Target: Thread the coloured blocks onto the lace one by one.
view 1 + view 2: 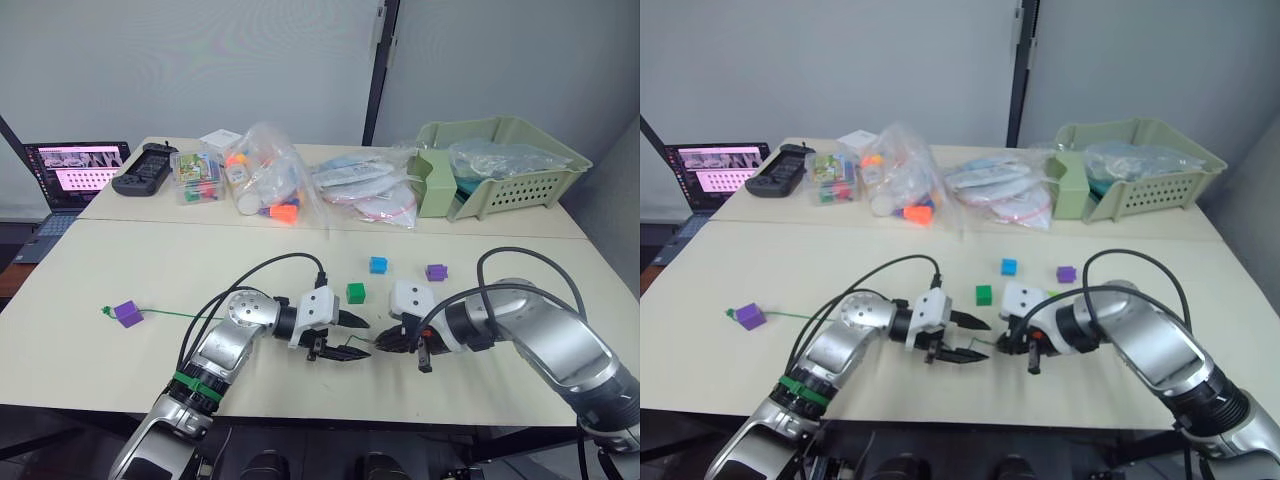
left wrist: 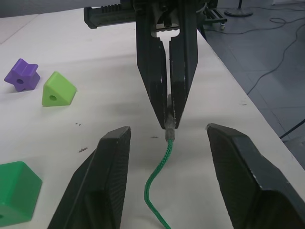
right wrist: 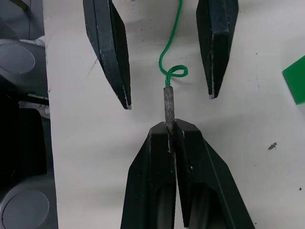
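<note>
My right gripper (image 3: 170, 125) is shut on the stiff grey tip (image 3: 168, 102) of the green lace (image 2: 159, 171), low over the table. My left gripper (image 1: 358, 338) faces it, open, with one finger on each side of the cord just behind the tip. The lace runs left across the table to a purple block (image 1: 127, 313) sitting on it near its far end. Loose on the table behind the grippers lie a dark green block (image 1: 355, 292), a blue block (image 1: 378, 265) and a purple block (image 1: 435, 272). A lime green block (image 2: 58, 89) lies near the right gripper.
At the back stand a pale green basket (image 1: 500, 160), plastic bags of toys (image 1: 270, 170), a clear box (image 1: 197, 177), a black controller (image 1: 145, 168) and a laptop (image 1: 75, 170). The table's front edge (image 1: 330, 412) runs just below the grippers.
</note>
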